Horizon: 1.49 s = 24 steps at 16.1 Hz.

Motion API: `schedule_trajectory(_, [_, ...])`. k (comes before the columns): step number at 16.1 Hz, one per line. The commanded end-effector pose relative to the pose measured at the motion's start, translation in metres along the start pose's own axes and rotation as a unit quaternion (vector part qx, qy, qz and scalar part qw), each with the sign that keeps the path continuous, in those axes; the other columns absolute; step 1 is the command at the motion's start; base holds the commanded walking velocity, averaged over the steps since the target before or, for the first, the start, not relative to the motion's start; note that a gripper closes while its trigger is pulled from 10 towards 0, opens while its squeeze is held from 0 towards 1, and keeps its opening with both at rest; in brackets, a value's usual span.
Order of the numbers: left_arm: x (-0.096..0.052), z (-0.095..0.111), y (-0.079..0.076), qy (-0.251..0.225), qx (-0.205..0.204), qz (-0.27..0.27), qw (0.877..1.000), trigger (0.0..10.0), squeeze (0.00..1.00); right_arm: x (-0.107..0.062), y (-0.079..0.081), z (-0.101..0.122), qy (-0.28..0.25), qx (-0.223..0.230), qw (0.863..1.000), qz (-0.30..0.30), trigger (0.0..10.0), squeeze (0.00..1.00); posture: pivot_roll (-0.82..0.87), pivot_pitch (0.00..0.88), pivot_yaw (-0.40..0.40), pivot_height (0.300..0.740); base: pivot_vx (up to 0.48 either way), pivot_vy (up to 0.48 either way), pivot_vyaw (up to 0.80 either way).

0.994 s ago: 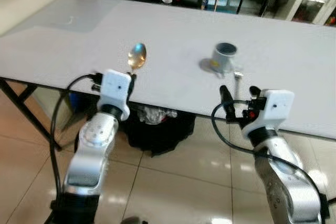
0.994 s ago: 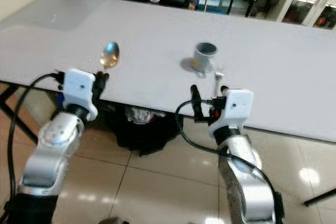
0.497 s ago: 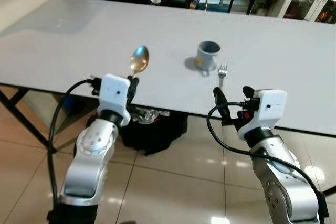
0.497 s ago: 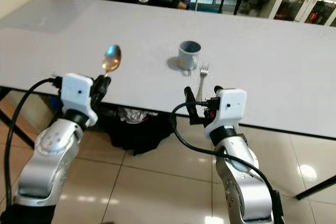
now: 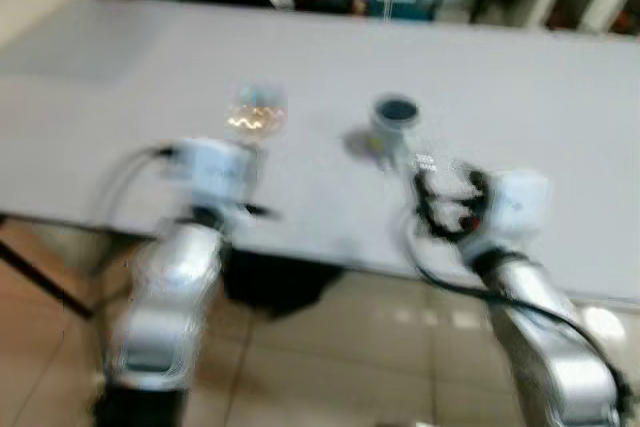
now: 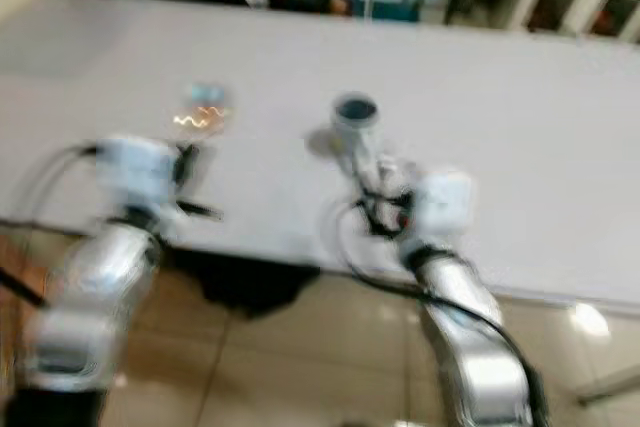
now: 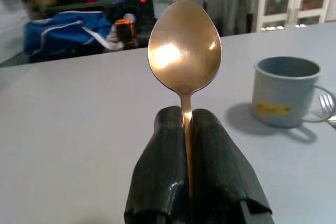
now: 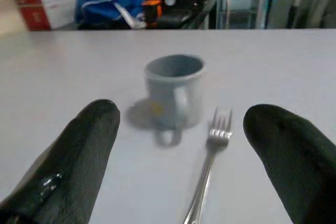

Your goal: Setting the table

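Left gripper (image 7: pixel 186 129) closed tight on a spoon (image 7: pixel 184 59), handle pinched between the two black fingers, bowl standing up and forward beyond the tips, long axis in line with the fingers. Grey mug (image 7: pixel 286 91) ahead and off to that gripper's right, well apart from the spoon, resting on the table (image 7: pixel 68 124). Right gripper (image 8: pixel 181 148) spread wide and empty, its fingers (image 8: pixel 73 156) straddling a fork (image 8: pixel 210 166). Fork lying flat between those fingers, tines pointing away toward the mug, handle running back toward the wrist; mug just beyond the tines. Right gripper clearly the nearer to fork and mug. Bare tabletop ahead of the spoon, roomy enough, by judgement, for laying it down; near table edge close under both wrists. Head views blurred.
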<state>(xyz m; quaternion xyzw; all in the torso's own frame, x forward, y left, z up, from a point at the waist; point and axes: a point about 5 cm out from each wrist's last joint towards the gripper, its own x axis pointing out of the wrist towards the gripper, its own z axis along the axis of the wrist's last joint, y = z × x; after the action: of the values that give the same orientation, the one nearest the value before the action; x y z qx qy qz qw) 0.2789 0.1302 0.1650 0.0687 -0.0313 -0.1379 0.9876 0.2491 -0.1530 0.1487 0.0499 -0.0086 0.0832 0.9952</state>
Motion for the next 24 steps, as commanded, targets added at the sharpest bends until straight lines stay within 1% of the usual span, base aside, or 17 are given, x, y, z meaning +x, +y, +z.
schedule_trajectory(1, [-0.002, 0.003, 0.016, -0.003, 0.015, 0.026, 1.000, 10.0, 0.00, 0.004, 0.014, 0.008, -0.016, 0.011, 0.999, 0.027, 10.0, 0.00, 0.04, 0.078, -0.003, 0.740, 0.480, 0.000, -0.80])
schedule_trajectory(4, [-0.002, 0.005, 0.013, -0.006, 0.010, 0.025, 1.000, 10.0, 0.00, 0.003, 0.012, 0.008, -0.015, 0.003, 0.999, 0.029, 10.0, 0.00, 0.04, 0.078, -0.001, 0.740, 0.285, 0.000, 0.00])
schedule_trajectory(7, [-0.008, -0.007, 0.011, 0.044, 0.035, 0.011, 0.998, 10.0, 0.00, 0.002, 0.009, 0.006, -0.003, 0.000, 0.999, 0.041, 10.0, 0.00, 0.05, 0.075, -0.014, 0.740, 0.000, 0.000, 0.00])
schedule_trajectory(8, [-0.008, -0.012, 0.013, 0.056, 0.048, 0.005, 0.997, 10.0, 0.00, 0.001, 0.010, 0.006, 0.000, 0.002, 0.999, 0.048, 10.0, 0.00, 0.05, 0.075, -0.016, 0.740, 0.000, 0.000, 0.00])
schedule_trajectory(10, [-0.008, -0.025, 0.019, 0.099, 0.071, 0.002, 0.993, 10.0, 0.00, -0.004, 0.013, 0.007, 0.009, 0.014, 0.997, 0.074, 10.0, 0.00, 0.05, 0.076, -0.019, 0.740, 0.000, 0.000, 0.00])
schedule_trajectory(11, [-0.006, -0.028, 0.018, 0.113, 0.077, -0.013, 0.991, 10.0, 0.00, -0.012, 0.019, 0.010, 0.009, 0.028, 0.992, 0.122, 10.0, 0.00, 0.05, 0.076, -0.019, 0.740, 0.000, 0.000, 0.00])
schedule_trajectory(12, [-0.004, -0.030, 0.017, 0.126, 0.076, -0.031, 0.989, 10.0, 0.00, -0.019, 0.023, 0.010, 0.014, 0.026, 0.987, 0.160, 10.0, 0.00, 0.05, 0.073, -0.013, 0.740, 0.000, 0.000, 0.00])
schedule_trajectory(13, [-0.001, -0.032, 0.015, 0.136, 0.065, -0.045, 0.988, 10.0, 0.00, -0.022, 0.024, 0.009, 0.022, 0.018, 0.983, 0.180, 10.0, 0.00, 0.05, 0.073, -0.013, 0.740, 0.000, 0.000, 0.00])
schedule_trajectory(14, [0.005, -0.033, 0.013, 0.135, 0.062, -0.067, 0.987, 10.0, 0.00, -0.023, 0.024, 0.010, 0.025, 0.012, 0.981, 0.193, 10.0, 0.00, 0.05, 0.074, -0.006, 0.740, 0.000, 0.000, 0.00])
schedule_trajectory(15, [0.009, -0.033, 0.012, 0.134, 0.065, -0.072, 0.986, 10.0, 0.00, -0.023, 0.024, 0.010, 0.026, 0.010, 0.980, 0.196, 10.0, 0.00, 0.05, 0.074, -0.006, 0.740, 0.000, 0.000, 0.00])
schedule_trajectory(16, [0.016, -0.034, 0.014, 0.132, 0.073, -0.083, 0.985, 10.0, 0.00, -0.025, 0.024, 0.011, 0.030, 0.002, 0.978, 0.209, 10.0, 0.00, 0.04, 0.073, 0.004, 0.740, 0.000, 0.000, 0.00])
schedule_trajectory(18, [0.023, -0.039, 0.025, 0.139, 0.091, -0.074, 0.983, 10.0, 0.00, -0.027, 0.025, 0.012, 0.034, -0.004, 0.975, 0.217, 10.0, 0.00, 0.03, 0.073, 0.008, 0.740, 0.000, 0.000, 0.00])
schedule_trajectory(19, [0.024, -0.041, 0.030, 0.143, 0.087, -0.067, 0.984, 10.0, 0.00, -0.029, 0.025, 0.012, 0.038, -0.004, 0.974, 0.222, 10.0, 0.00, 0.03, 0.076, 0.011, 0.740, 0.000, 0.000, 0.00])
schedule_trajectory(21, [0.027, -0.046, 0.035, 0.164, 0.048, -0.061, 0.983, 10.0, 0.00, -0.034, 0.027, 0.008, 0.054, -0.006, 0.969, 0.239, 10.0, 0.00, 0.03, 0.074, 0.010, 0.740, 0.000, 0.000, 0.00])
schedule_trajectory(22, [0.028, -0.049, 0.034, 0.174, 0.031, -0.056, 0.983, 10.0, 0.00, -0.035, 0.028, 0.007, 0.057, -0.008, 0.968, 0.244, 10.0, 0.00, 0.03, 0.072, 0.010, 0.740, 0.000, 0.000, 0.00])
schedule_trajectory(23, [0.030, -0.050, 0.034, 0.175, 0.026, -0.055, 0.983, 10.0, 0.00, -0.035, 0.028, 0.007, 0.058, -0.009, 0.967, 0.246, 10.0, 0.00, 0.03, 0.071, 0.011, 0.740, 0.000, 0.000, 0.00])
schedule_trajectory(24, [0.032, -0.053, 0.028, 0.185, 0.012, -0.047, 0.982, 10.0, 0.00, -0.035, 0.028, 0.008, 0.059, -0.015, 0.966, 0.251, 10.0, 0.00, 0.03, 0.069, 0.010, 0.740, 0.000, 0.000, 0.00])
